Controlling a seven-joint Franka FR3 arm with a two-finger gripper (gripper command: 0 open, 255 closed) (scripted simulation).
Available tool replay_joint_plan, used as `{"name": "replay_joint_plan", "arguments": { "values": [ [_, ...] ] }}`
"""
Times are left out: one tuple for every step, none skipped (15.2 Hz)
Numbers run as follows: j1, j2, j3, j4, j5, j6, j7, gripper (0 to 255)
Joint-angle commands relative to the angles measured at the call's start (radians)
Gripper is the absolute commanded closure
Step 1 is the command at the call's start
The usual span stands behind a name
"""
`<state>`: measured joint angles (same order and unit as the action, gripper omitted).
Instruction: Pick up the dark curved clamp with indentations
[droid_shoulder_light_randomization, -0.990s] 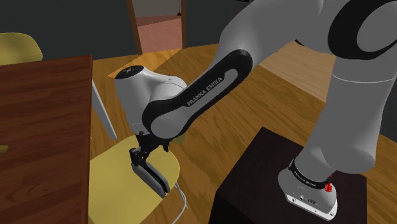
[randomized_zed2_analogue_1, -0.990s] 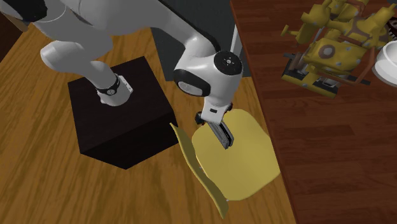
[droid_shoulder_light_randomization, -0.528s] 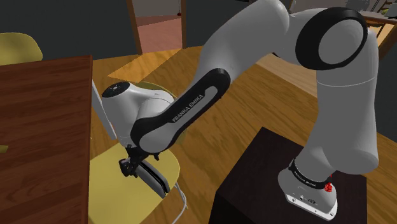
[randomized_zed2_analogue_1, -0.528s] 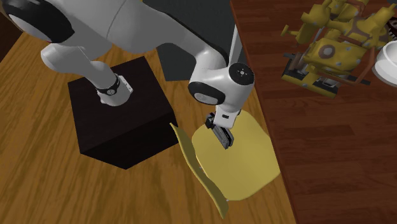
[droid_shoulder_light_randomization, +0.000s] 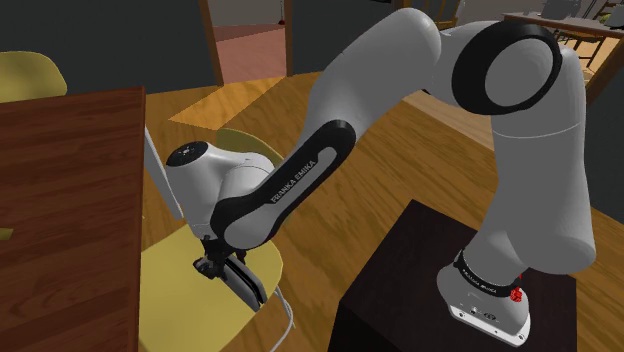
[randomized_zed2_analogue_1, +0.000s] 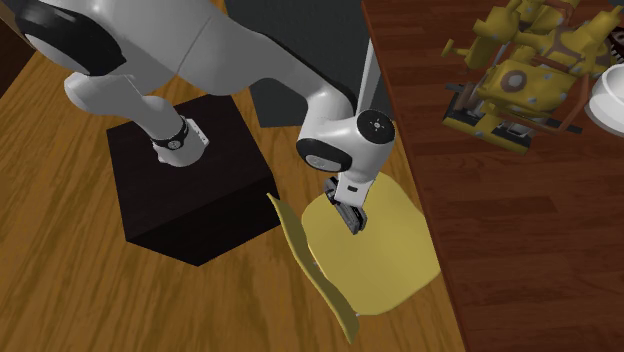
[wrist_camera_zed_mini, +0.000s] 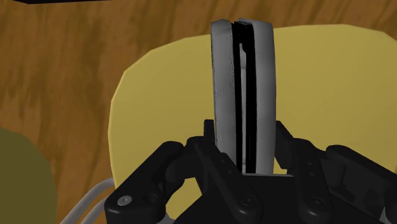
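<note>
The clamp (wrist_camera_zed_mini: 243, 95) is a long curved piece, grey with a dark slot down its middle, lying on a yellow chair seat (wrist_camera_zed_mini: 331, 83). My black gripper (wrist_camera_zed_mini: 245, 172) is shut on the clamp's near end, a finger (wrist_camera_zed_mini: 205, 159) pressing on each side. In the shoulder view the gripper (droid_shoulder_light_randomization: 215, 266) reaches down onto the seat (droid_shoulder_light_randomization: 180, 300), and the dark clamp (droid_shoulder_light_randomization: 250, 287) sticks out from it toward the seat's edge. From the second exterior view the gripper (randomized_zed2_analogue_1: 346, 206) stands over the clamp (randomized_zed2_analogue_1: 353, 219) on the seat (randomized_zed2_analogue_1: 390, 255).
A dark brown wooden table (droid_shoulder_light_randomization: 60, 200) stands right beside the chair. On it are a yellow toy machine (randomized_zed2_analogue_1: 530, 70) and a white bowl (randomized_zed2_analogue_1: 612, 95). The black stand (randomized_zed2_analogue_1: 180, 200) sits on the wooden floor near the chair's yellow backrest (randomized_zed2_analogue_1: 310, 265).
The hand has shifted toward the shoulder view's left and sunk lower over the seat. Its fingers have gone from open to shut on the clamp's end.
</note>
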<state>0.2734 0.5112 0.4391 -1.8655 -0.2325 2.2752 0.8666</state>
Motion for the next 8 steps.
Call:
{"name": "replay_joint_plan", "arguments": {
  "values": [
    [0.000,0.001,0.000,-0.001,0.000,0.001,0.000,255],
    [0.000,0.001,0.000,0.000,0.000,0.001,0.000,255],
    [0.000,0.001,0.000,-0.001,0.000,0.001,0.000,255],
    [0.000,0.001,0.000,-0.002,0.000,0.002,0.000,255],
    [0.000,0.001,0.000,-0.002,0.000,0.002,0.000,255],
    [0.000,0.000,0.000,-0.004,0.000,0.003,0.000,255],
    [0.001,0.002,0.000,-0.001,-0.001,0.001,0.002,255],
    [-0.001,-0.007,0.003,0.001,0.004,-0.008,-0.001,255]
  ]
}}
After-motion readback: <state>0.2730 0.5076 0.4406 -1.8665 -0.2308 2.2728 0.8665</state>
